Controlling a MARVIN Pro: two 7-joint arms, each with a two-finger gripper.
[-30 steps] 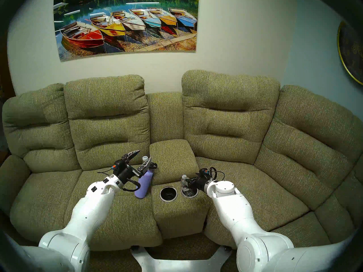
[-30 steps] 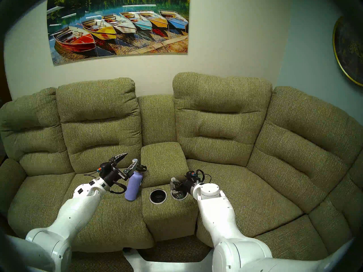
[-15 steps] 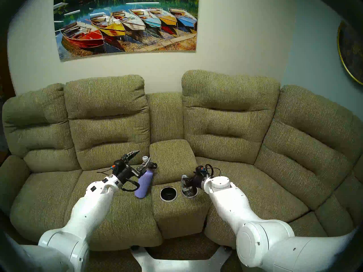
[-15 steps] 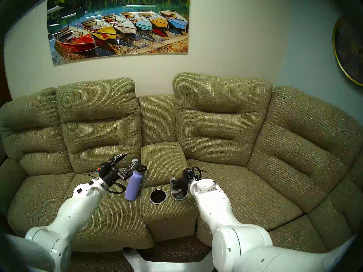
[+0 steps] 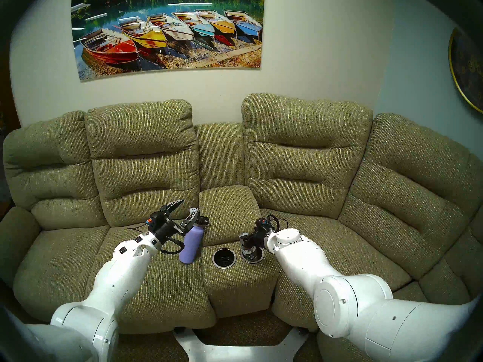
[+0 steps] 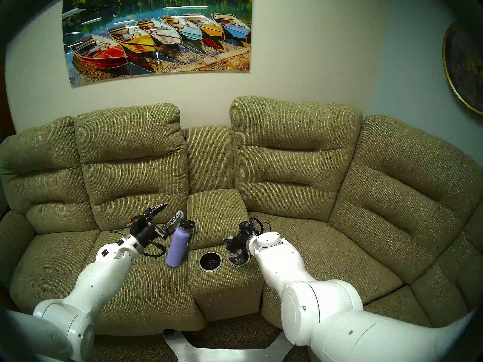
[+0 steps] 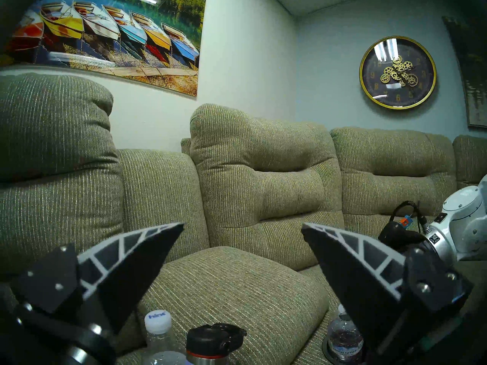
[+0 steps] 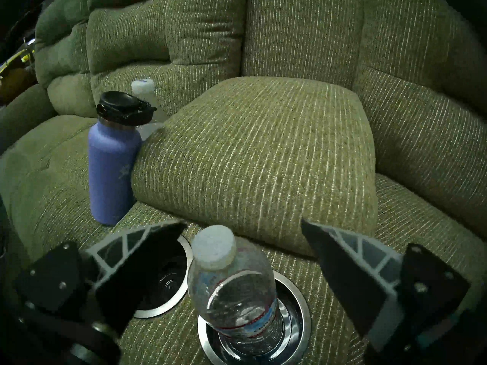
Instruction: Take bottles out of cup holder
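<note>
A: In the head views, the lavender metal flask with the black loop-handled cap stands on the green sofa seat, leaning on the console, so it is already out. The left gripper hovers above it, jaws spread wide and holding nothing.

B: And the cup holder? Its left well is empty. The small crinkly clear plastic bottle with the white cap stands in the right well.

A: Over the last second the right gripper has crept forward and leftward until it sits at that bottle; the left arm has not budged.

B: The left wrist view shows its own jaws apart over the flask's cap, with a taller clear bottle beside it.

A: The right wrist view settles things: the right gripper's jaws stand wide on either side of the small bottle, not touching it. Its fingertips hang level with the cap.

B: So one bottle likely remains. Closing and lifting straight up seems next; the thin plastic may crumple.
</note>
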